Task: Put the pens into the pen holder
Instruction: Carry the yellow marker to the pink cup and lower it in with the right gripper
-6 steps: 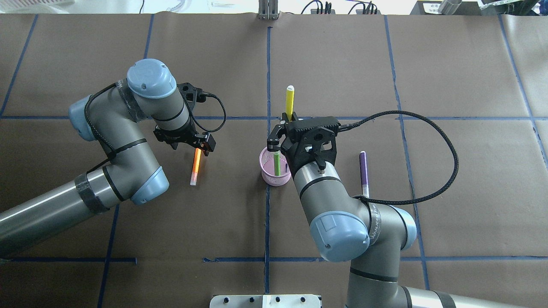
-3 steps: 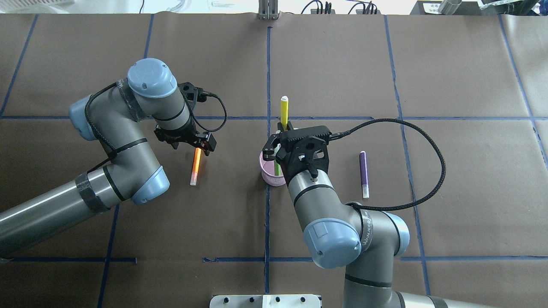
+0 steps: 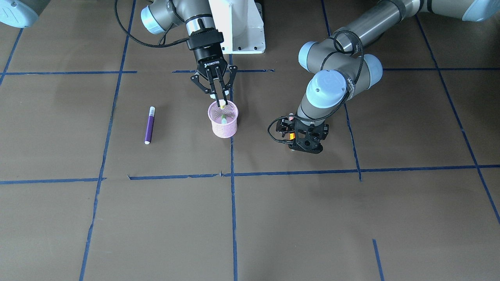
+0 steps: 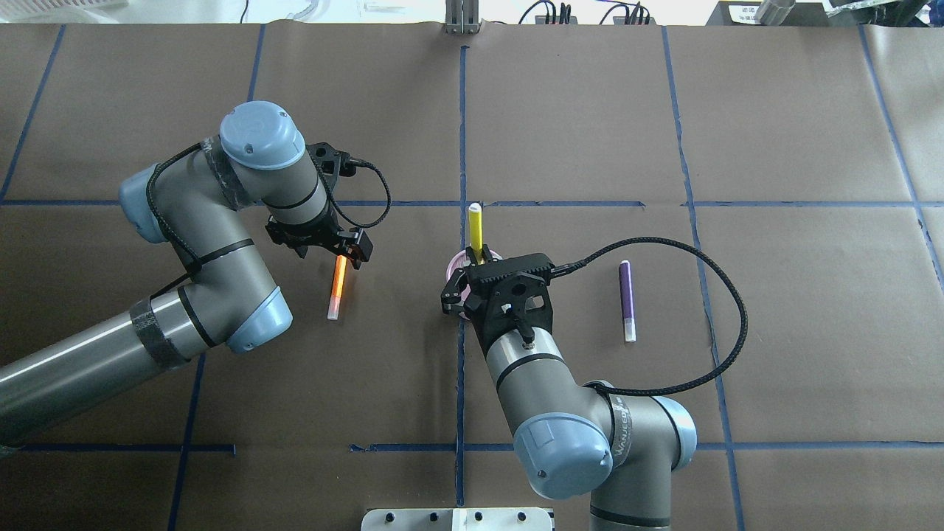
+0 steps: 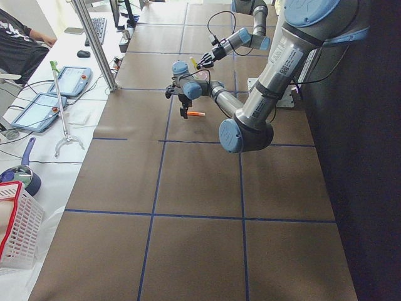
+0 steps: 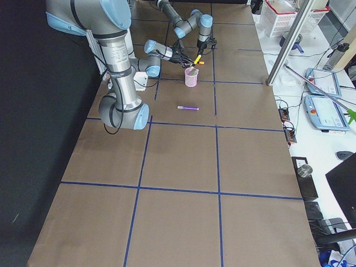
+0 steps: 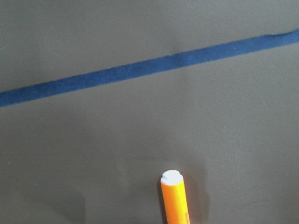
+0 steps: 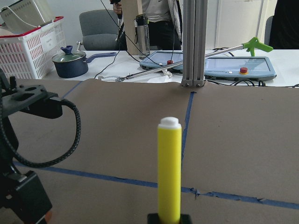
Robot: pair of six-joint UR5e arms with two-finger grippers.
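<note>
Yellow pen (image 4: 476, 228) stands gripped in right tool (image 3: 219, 96) over pen holder (image 3: 224, 130).

Right arm stretches forward, right gripper (image 3: 220, 100) clamped on yellow pen (image 4: 476, 230); left arm folded, left gripper (image 4: 346, 251) pointing downward.

The table (image 4: 774, 110) is seen from above at one long side in the overhead view and from the opposite side in the front-facing one; the pink cup (image 3: 223, 127) is shared by both. The table is viewed lengthwise from each end by the side cameras. An orange pen (image 7: 175, 200) is looked down on closely from the left wrist, a yellow pen (image 8: 169, 172) faced level from the right.
</note>
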